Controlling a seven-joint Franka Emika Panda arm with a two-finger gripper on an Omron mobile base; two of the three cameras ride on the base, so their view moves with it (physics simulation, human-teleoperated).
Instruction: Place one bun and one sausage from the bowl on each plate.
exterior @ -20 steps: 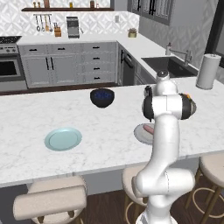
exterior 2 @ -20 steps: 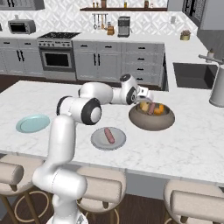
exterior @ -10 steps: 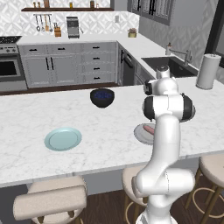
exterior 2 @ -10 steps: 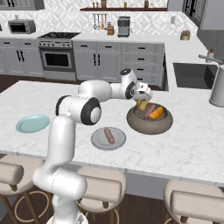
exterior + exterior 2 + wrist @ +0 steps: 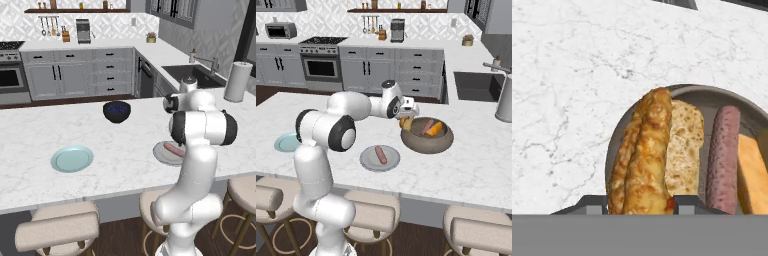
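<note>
The fingers [image 5: 640, 204] clench a golden-brown bun [image 5: 643, 155] over the brown bowl [image 5: 426, 144], beside a reddish sausage [image 5: 722, 160] and orange wedge [image 5: 753, 175].

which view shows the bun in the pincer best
The hand view: the bun runs long and golden between the pincer tips, above the bowl. The right base view shows it small at the bowl's left rim. In the left base view the arm blocks it.
</note>
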